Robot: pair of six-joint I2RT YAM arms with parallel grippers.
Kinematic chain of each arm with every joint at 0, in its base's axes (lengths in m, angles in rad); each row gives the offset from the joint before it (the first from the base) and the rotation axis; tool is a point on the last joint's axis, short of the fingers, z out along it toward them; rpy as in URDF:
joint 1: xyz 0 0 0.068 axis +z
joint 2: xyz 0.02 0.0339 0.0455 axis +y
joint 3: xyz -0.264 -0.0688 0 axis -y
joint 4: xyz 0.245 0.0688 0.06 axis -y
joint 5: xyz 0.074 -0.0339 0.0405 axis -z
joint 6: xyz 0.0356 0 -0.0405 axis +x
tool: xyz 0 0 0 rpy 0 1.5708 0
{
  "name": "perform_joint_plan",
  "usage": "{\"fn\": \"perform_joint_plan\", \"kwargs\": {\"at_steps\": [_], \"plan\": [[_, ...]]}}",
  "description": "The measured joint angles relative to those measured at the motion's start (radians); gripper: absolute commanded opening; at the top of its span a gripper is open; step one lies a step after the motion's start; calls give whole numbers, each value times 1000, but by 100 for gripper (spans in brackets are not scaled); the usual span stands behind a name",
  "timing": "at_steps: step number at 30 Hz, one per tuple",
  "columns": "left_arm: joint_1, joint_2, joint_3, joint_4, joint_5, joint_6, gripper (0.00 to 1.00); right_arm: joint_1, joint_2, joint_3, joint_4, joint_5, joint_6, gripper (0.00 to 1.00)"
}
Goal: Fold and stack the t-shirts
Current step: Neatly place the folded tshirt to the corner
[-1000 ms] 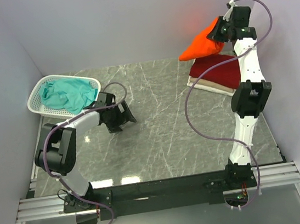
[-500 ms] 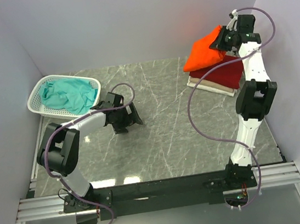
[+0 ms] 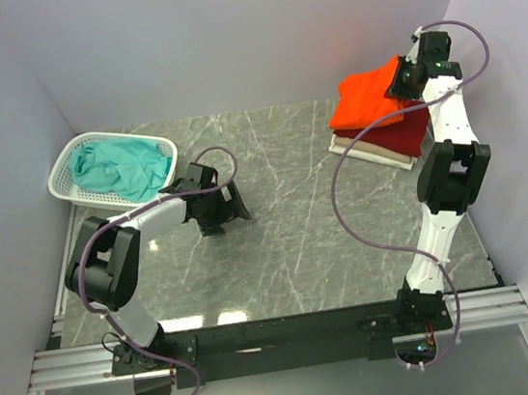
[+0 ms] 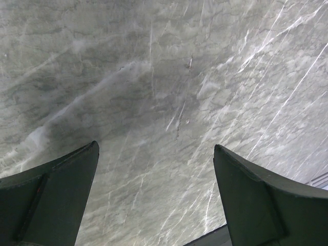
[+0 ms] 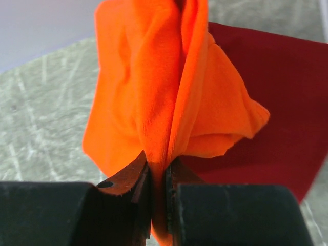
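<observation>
My right gripper (image 3: 402,80) is shut on the bright orange t-shirt (image 3: 368,96) at the back right; in the right wrist view the orange cloth (image 5: 164,97) is pinched between the jaws (image 5: 159,192). The shirt lies over the folded dark red t-shirt (image 3: 401,131), which also shows in the right wrist view (image 5: 277,123), stacked on the folded cream-white t-shirt (image 3: 363,149). The teal t-shirt (image 3: 124,167) is crumpled in the basket. My left gripper (image 3: 225,212) is open and empty low over the marble table (image 4: 164,102).
A white lattice basket (image 3: 64,170) stands at the back left. Lilac walls close the left, back and right sides. The black rail with both arm bases (image 3: 282,336) runs along the near edge.
My right gripper has moved right and toward the near edge, lowering the orange t-shirt from hanging in the air onto the red and cream stack. My left gripper shifted slightly right, then stayed.
</observation>
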Motion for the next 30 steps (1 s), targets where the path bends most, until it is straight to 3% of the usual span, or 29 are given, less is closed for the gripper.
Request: {"fn": "perform_joint_plan", "kwargs": {"at_steps": [14, 15, 16, 17, 18, 20, 30], "plan": [[-5, 0, 1, -17, -1, 0, 100, -4, 5, 0, -35, 192, -18, 0], [-5, 0, 1, -19, -1, 0, 99, -4, 8, 0, -35, 199, -18, 5], [-5, 0, 1, -20, -1, 0, 99, -5, 11, 0, -35, 210, -18, 18], [-6, 0, 1, -21, -2, 0, 99, -5, 16, 0, -38, 222, -16, 46], [-7, 0, 1, -22, -4, 1, 100, -5, 18, -1, -43, 233, -11, 56], [-10, 0, 1, -23, -10, 1, 99, -5, 19, -8, -50, 276, -3, 87], [-14, -69, 19, -56, -39, 1, 99, -15, -61, -208, -18, 370, 21, 89]]}}
